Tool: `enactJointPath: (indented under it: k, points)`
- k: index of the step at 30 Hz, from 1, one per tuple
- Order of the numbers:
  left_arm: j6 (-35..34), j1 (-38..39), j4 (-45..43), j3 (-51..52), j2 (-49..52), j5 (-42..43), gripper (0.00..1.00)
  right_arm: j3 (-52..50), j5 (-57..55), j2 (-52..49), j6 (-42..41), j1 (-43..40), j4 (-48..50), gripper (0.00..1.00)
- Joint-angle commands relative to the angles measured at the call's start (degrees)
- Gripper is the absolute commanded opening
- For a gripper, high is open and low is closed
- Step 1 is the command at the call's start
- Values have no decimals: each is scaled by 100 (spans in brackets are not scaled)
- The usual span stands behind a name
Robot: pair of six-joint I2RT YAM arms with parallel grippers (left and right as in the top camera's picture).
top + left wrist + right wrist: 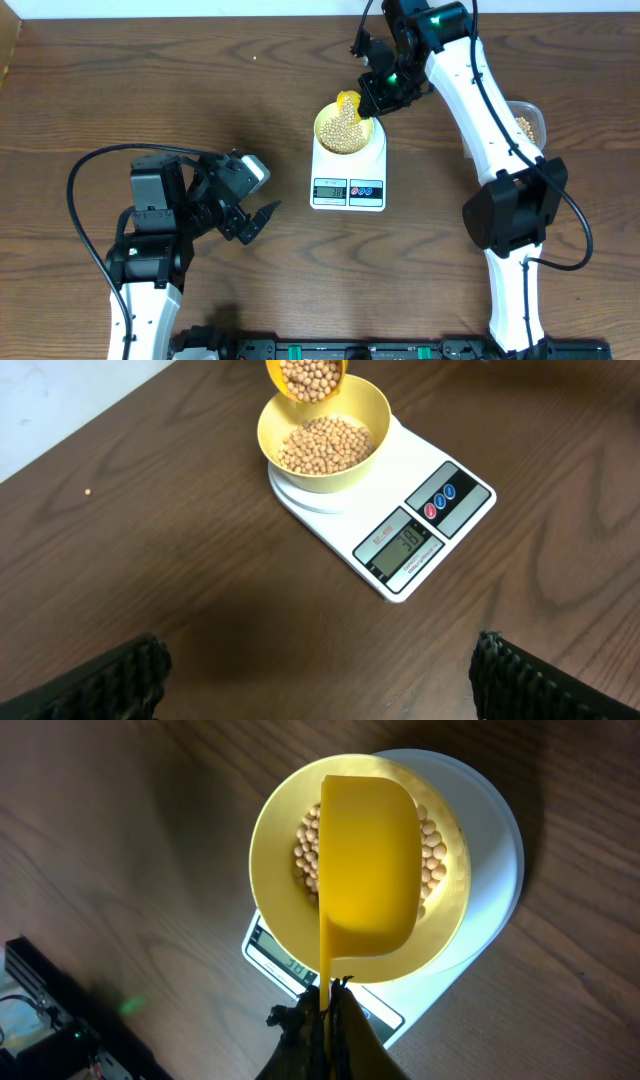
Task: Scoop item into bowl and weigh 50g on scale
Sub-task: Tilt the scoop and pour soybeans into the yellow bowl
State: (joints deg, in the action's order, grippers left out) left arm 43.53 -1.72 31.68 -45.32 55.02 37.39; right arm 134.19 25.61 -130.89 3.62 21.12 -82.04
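Many beans (322, 445) are already lying in the bowl (372, 405), which is sitting on the white scale (345, 510) near the middle of the worktop, a little toward its far edge. The right gripper (322, 1012) is clamping the thin handle of the yellow scoop (368, 870) and is holding it tilted above the bowl, with more beans lying at its mouth. The left gripper (262, 218) is hovering to the left of the scale, with its fingers spread wide and gripping nothing.

The main danger is that too much is going in. If the scoop is tipping more steeply, the whole load may slide out at once and the weight will be passing 50 g. The beans are round, so some may be bouncing over the rim and rolling across the worktop. If the scoop is leaning on the rim, it will be pressing on the scale and spoiling the reading.

The digits on the display (400, 545) are small and slanted; they are perhaps showing a number in the thirties, but I cannot read it surely. From the right wrist the scoop is covering most of the beans. The clear tub (541, 118) at the right edge is partly hiding behind the right arm. Whether the scoop is touching the bowl, I cannot tell.
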Motion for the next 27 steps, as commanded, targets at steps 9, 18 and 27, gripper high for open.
enactJointPath:
  k: [9,18,27]
  points:
    - [17,13,-4,11,7,76,98,122,-20,-35,122,4,-7,1]
    - [20,13,-4,11,7,76,98,122,-22,-35,184,4,-7,1]
    - [17,13,-4,11,7,76,98,122,-24,-35,234,2,-9,1]
